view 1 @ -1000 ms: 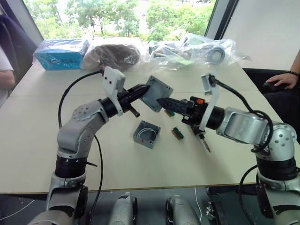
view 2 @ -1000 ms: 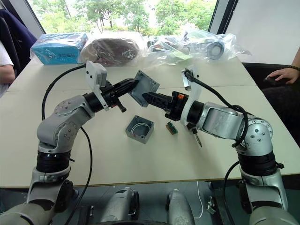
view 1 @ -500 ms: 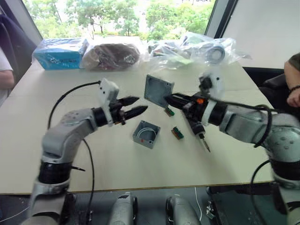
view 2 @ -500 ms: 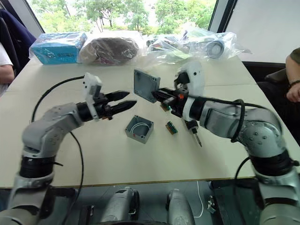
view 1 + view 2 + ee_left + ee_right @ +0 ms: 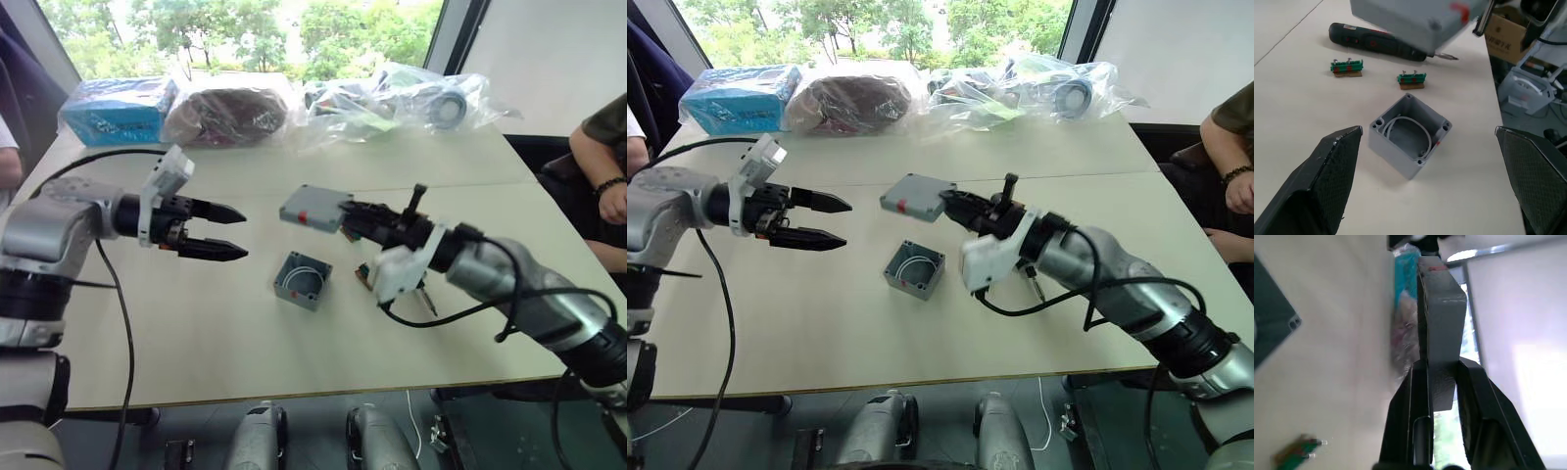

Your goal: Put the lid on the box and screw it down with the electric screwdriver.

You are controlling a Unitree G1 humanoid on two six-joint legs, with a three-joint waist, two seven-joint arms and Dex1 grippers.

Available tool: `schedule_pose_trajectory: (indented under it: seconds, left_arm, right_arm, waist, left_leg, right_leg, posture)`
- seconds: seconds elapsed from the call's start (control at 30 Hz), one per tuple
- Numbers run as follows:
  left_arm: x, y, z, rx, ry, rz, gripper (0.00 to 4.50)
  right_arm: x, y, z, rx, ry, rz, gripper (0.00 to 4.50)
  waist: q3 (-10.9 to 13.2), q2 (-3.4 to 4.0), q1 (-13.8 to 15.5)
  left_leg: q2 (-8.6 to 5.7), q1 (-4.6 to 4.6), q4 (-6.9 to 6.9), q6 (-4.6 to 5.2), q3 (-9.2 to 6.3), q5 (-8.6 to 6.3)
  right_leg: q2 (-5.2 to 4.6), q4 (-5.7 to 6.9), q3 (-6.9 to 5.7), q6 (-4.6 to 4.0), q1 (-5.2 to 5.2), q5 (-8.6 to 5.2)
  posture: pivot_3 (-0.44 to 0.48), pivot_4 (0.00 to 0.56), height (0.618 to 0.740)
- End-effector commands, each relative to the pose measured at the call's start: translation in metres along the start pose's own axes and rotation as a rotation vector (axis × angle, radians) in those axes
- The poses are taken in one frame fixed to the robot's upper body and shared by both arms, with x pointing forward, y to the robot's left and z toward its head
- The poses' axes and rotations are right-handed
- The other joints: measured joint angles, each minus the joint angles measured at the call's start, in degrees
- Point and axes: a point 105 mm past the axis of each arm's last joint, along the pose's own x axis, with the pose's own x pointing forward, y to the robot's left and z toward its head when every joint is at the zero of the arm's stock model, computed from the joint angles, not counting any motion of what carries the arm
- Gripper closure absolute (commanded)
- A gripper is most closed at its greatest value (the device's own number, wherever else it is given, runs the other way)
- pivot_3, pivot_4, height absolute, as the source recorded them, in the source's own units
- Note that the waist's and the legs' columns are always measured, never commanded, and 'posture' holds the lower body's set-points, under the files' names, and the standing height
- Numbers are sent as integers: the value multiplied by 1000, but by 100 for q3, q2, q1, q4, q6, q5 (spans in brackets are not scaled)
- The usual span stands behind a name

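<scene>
Left eye view, item by item, near to far. One box (image 5: 301,280), open-topped, on the table (image 5: 245,343) between the arms, white wire coiled inside. Two small green terminal pieces (image 5: 1346,67) and one electric screwdriver (image 5: 1381,42) lying just past it. One lid (image 5: 313,208), now carried level above and just behind the box by the right gripper (image 5: 345,217), jaws clamped on its edge; a second ago the left gripper (image 5: 235,233) held it tilted. That gripper has drawn back, jaws apart and empty. Handover judged complete; seating the lid comes next. Far edge: one blue packet (image 5: 116,109), several clear bags (image 5: 421,98).
</scene>
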Motion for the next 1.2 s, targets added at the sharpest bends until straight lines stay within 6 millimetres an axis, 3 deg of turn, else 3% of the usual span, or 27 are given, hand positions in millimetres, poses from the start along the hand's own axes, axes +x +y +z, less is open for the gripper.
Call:
schedule_pose_trajectory:
  seconds: [0.03, 0.2, 0.5, 1.2]
  left_arm:
    - [-5, 3, 3, 44, 29, -12, 27]
    - [-3, 1, 6, 55, 33, -37, 27]
    - [0, -2, 3, 96, 65, -57, 27]
    - [3, -11, -8, 187, 139, -94, 27]
  right_arm:
    - [3, 13, 11, -100, -37, -62, 4290]
    - [5, 39, 18, -144, 10, -53, 4290]
    - [0, 56, 27, -84, 35, -33, 4290]
    - [3, 73, 21, 1, 64, 13, 4290]
  waist:
    - [0, -2, -3]
    - [0, -4, -67]
    - [0, -8, -94]
    - [-2, -9, -91]
  left_leg:
    - [-1, -1, -2, -5, 2, 3]
    - [0, -8, -1, -7, -1, 5]
    - [0, -8, -1, 13, -9, -6]
    - [0, -6, 5, 14, -13, -6]
  right_leg:
    - [0, 1, 3, 9, -1, 3]
    - [0, 3, 5, 11, -5, 3]
    - [1, 6, 5, 15, -4, 5]
    - [3, 15, 4, 17, -2, 7]
  posture:
    - [0, 150, 740]
    - [0, 150, 740]
    - [0, 150, 740]
    - [0, 150, 740]
